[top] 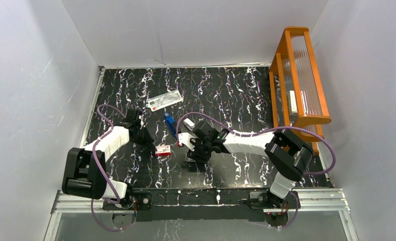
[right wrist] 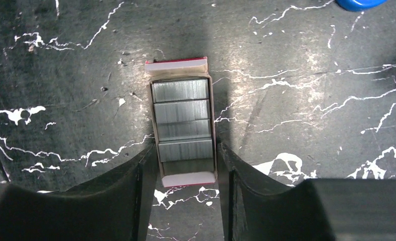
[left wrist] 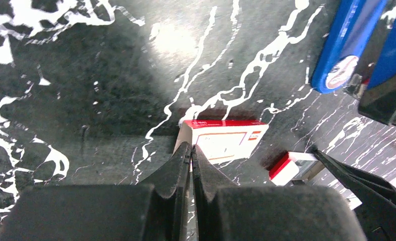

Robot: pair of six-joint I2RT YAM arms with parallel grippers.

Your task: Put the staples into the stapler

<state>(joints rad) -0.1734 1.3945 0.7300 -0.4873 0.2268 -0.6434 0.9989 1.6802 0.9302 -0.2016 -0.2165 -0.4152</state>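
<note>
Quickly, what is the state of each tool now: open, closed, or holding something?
Left tool: closed, holding the red-and-white sleeve.
Right tool: open around the tray of staples; grip cannot be told.

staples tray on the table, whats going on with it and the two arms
The right claw straddles the open staples tray, a finger on each long side; silvery staple strips lie inside, none taken out yet. The left claw is shut, its tips pinching the edge of the red-and-white sleeve. The blue stapler sits just beyond, held by neither arm, so loading hasn't begun.
</note>
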